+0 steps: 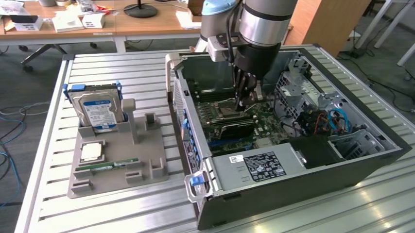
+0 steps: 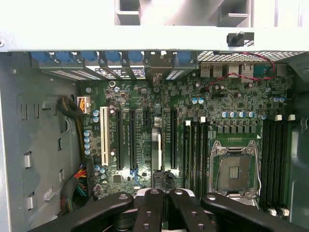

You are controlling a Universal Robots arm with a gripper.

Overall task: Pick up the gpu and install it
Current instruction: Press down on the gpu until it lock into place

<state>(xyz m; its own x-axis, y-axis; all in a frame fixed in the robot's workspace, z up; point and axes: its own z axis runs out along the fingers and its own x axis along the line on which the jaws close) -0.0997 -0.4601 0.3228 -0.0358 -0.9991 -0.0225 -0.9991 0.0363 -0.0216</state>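
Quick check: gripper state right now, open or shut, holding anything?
Gripper: shut, down inside the computer case over the motherboard. Whether it holds anything cannot be told.

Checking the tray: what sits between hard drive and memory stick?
A silver processor chip lies between the hard drive and the memory stick, in the exterior view.

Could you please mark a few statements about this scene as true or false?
1. The gripper is inside the open computer case, over the motherboard. True.
2. Its jaws are wide open. False: they are shut.
3. The hard drive stands upright in the grey holder. True.
4. The gpu lies on the grey holder. False: it is inside the case, under the gripper.
5. A cooler covers the processor socket. False: it is bare.
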